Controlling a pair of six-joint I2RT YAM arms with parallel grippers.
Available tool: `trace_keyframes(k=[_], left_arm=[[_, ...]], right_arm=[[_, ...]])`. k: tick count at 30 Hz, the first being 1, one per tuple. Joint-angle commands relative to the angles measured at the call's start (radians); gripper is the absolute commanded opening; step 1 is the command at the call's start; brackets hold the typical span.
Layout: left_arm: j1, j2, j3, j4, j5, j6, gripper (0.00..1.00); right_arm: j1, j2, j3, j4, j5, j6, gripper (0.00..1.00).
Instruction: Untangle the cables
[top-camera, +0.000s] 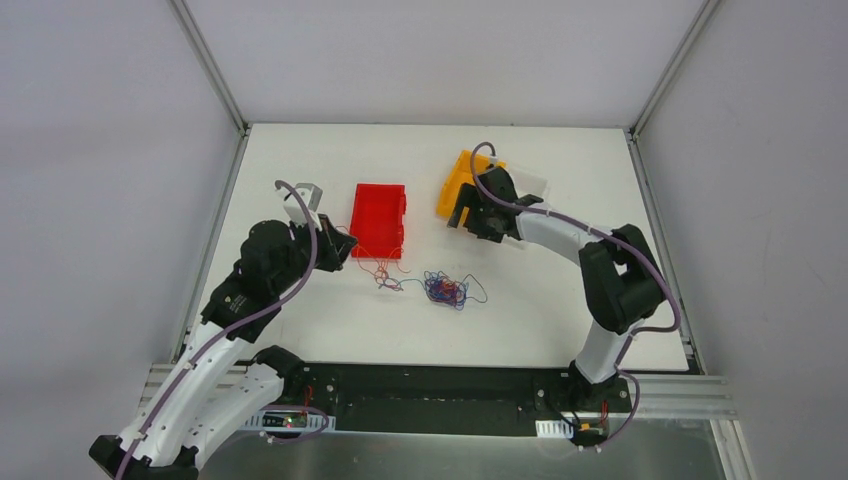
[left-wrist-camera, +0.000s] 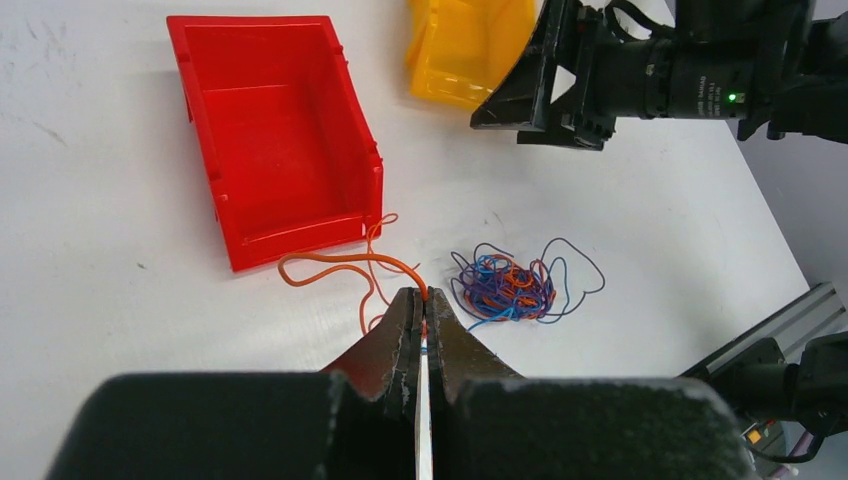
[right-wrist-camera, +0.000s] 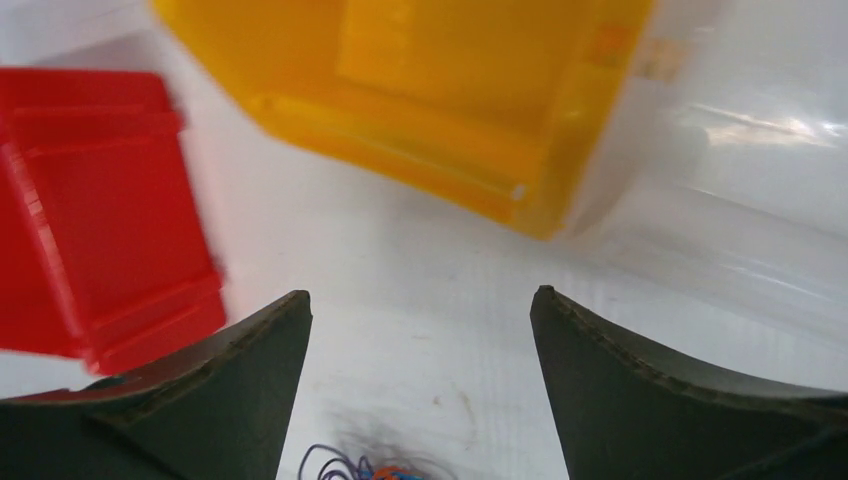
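Note:
A tangle of thin blue, purple and red cables (top-camera: 445, 290) lies on the white table in front of the bins. It also shows in the left wrist view (left-wrist-camera: 505, 285) and at the bottom edge of the right wrist view (right-wrist-camera: 375, 468). My left gripper (left-wrist-camera: 424, 296) is shut on one orange-red cable (left-wrist-camera: 340, 262), which loops away towards the red bin. In the top view this gripper (top-camera: 348, 246) is left of loose red strands (top-camera: 385, 272). My right gripper (right-wrist-camera: 420, 305) is open and empty, above the table near the yellow bin, behind the tangle (top-camera: 463, 215).
An empty red bin (top-camera: 378, 218) stands behind the loose strands (left-wrist-camera: 270, 130). A yellow bin (top-camera: 455, 185) is tilted at the back, under my right wrist (right-wrist-camera: 440, 90). A clear container (right-wrist-camera: 760, 150) sits right of it. The table's walls rise on three sides.

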Motion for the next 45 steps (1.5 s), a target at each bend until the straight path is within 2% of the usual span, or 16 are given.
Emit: trace_keyframes(k=[1,6,10,14,22,28,30,33,41,45], left_arm=[[-0.001,0.014,-0.006,0.035,0.020,-0.018,0.00],[-0.002,0.052,0.003,0.035,0.080,-0.031,0.00],[-0.002,0.061,-0.006,0.033,0.137,-0.052,0.00],[-0.001,0.039,-0.027,0.020,0.131,-0.067,0.00],[-0.001,-0.008,-0.040,0.007,0.108,-0.083,0.00],[-0.001,-0.002,-0.037,0.005,0.101,-0.081,0.00],[-0.001,0.006,-0.032,0.006,0.102,-0.080,0.00],[-0.001,0.019,-0.021,0.005,0.100,-0.073,0.00],[-0.001,0.041,0.043,0.002,0.087,-0.039,0.00],[-0.001,0.052,0.053,0.002,0.084,-0.028,0.00]], right_arm=[[0.046,-0.070,0.041,0.010,-0.162,-0.123,0.85],[0.128,-0.055,0.103,-0.018,-0.220,-0.182,0.84],[0.168,0.042,0.195,-0.013,-0.251,-0.158,0.83],[0.209,0.146,0.295,0.042,-0.324,-0.111,0.83],[0.224,0.381,0.632,0.047,-0.359,-0.033,0.83],[0.216,0.467,0.820,-0.051,-0.347,-0.056,0.83],[0.213,0.425,0.778,-0.052,-0.346,-0.066,0.83],[0.211,0.293,0.607,-0.014,-0.339,-0.091,0.84],[0.203,-0.173,0.120,0.004,-0.297,-0.192,0.84],[0.218,-0.362,-0.079,0.040,-0.380,-0.244,0.83]])
